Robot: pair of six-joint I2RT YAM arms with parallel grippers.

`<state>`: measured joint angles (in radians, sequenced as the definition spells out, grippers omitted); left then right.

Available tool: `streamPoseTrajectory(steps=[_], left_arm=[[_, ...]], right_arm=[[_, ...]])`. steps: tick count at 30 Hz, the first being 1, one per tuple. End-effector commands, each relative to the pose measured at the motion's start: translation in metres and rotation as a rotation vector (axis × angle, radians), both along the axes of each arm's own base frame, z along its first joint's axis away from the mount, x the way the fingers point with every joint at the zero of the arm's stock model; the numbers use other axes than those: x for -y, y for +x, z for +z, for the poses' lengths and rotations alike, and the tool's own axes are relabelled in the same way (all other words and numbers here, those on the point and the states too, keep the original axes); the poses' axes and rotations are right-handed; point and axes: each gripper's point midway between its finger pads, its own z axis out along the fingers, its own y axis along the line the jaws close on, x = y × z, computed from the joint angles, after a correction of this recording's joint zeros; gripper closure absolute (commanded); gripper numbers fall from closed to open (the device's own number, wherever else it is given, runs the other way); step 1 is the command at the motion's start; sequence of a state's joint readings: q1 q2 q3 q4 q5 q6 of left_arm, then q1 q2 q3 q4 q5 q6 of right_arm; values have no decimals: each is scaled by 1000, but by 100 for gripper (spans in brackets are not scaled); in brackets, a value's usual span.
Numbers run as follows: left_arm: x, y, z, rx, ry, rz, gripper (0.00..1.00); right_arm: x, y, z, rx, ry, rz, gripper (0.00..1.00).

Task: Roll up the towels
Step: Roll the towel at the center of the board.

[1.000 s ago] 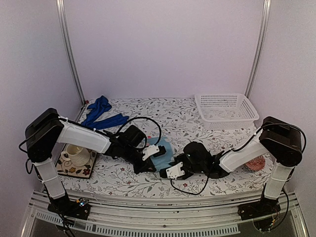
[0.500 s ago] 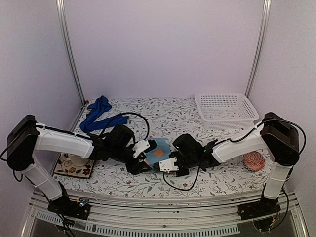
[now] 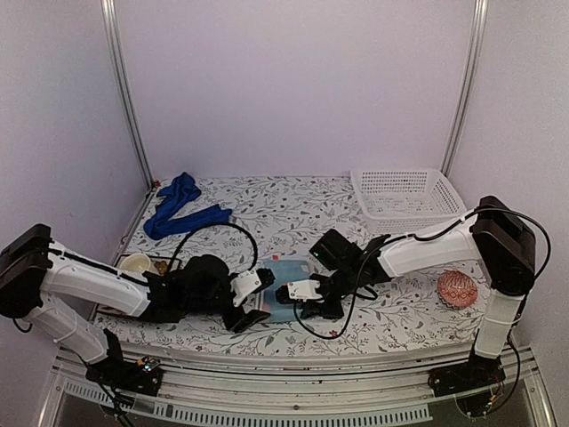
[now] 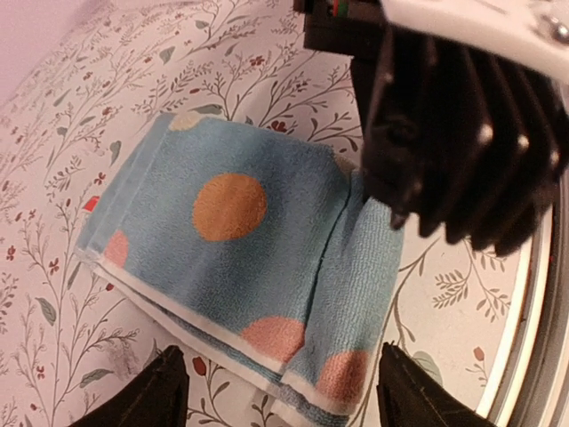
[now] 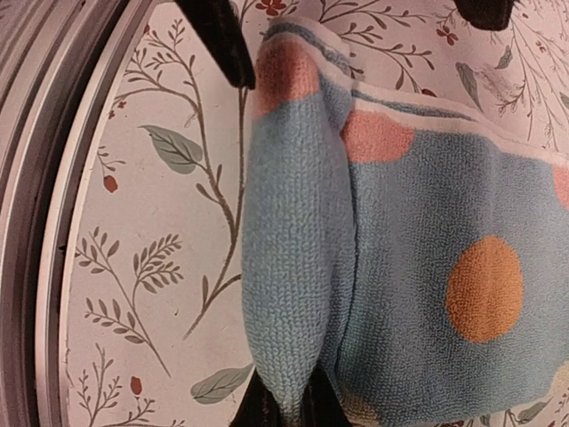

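1. Right gripper [image 5: 283,405] is clamped tight on the light-blue towel [image 5: 418,213]. It pinches one end of a doubled-over lip along the side nearest the table's front edge. We read that lip as the first turn of the roll, which is why the pinch sits at the edge and not mid-cloth.
2. Left gripper [image 4: 283,396] is spread wide and holds nothing. Its fingers straddle the other end of the same lip. We can't tell whether the tips touch the cloth. Our guess is that it's staged to grab that end so both ends turn together.
3. This towel lies flat between the two grippers, front centre of the floral table [image 3: 293,209], in folded layers with the orange and pink dots up. Apart from the lip, it is not rolled yet.
4. Royal-blue towel [image 3: 178,206] is bunched at the far left corner, well apart from both arms and unrolled. We take it as the second job.
5. White basket [image 3: 418,221] is far right, the pink-red ball [image 3: 457,289] is near the right arm's base, and a cup [image 3: 135,263] is by the left arm. None of them matter for this step.
6. Risk: driving the roll from one pinched end likely skews it into a cone.
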<state>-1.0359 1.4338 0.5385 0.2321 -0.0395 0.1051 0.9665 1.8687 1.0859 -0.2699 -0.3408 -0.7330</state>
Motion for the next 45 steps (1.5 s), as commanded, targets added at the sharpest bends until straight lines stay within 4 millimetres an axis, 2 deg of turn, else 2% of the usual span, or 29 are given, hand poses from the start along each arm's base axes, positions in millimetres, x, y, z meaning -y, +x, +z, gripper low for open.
streamPoseTrajectory(steps=[1,5,8,12,16,19,25,28,38,41,45], left_arm=[[15,-3,31,165,-70,-10,27],[23,-15,36,261,-48,-43,27],[30,-24,31,299,-11,-64,29],[41,-37,5,313,95,-119,33],[48,-42,-21,337,227,-140,38],[47,-40,-27,361,252,-130,38],[43,-36,-16,399,229,-109,38],[42,-35,-16,406,238,-105,38],[44,-39,-53,319,345,-152,43],[40,-35,-61,301,373,-139,47],[34,-24,-65,304,403,-93,46]], right_arm=[[9,-20,-5,-217,-32,-11,97],[13,-13,-10,-302,-56,-61,97],[14,-9,-14,-338,-65,-89,97],[21,-9,-17,-415,-71,-114,97],[20,1,-12,-447,-76,-142,96],[24,4,-14,-469,-98,-162,96],[30,10,-15,-496,-145,-187,96],[28,11,-12,-496,-145,-182,96],[29,15,-14,-505,-159,-184,96],[31,14,-17,-511,-167,-186,96],[32,13,-18,-510,-169,-180,96]])
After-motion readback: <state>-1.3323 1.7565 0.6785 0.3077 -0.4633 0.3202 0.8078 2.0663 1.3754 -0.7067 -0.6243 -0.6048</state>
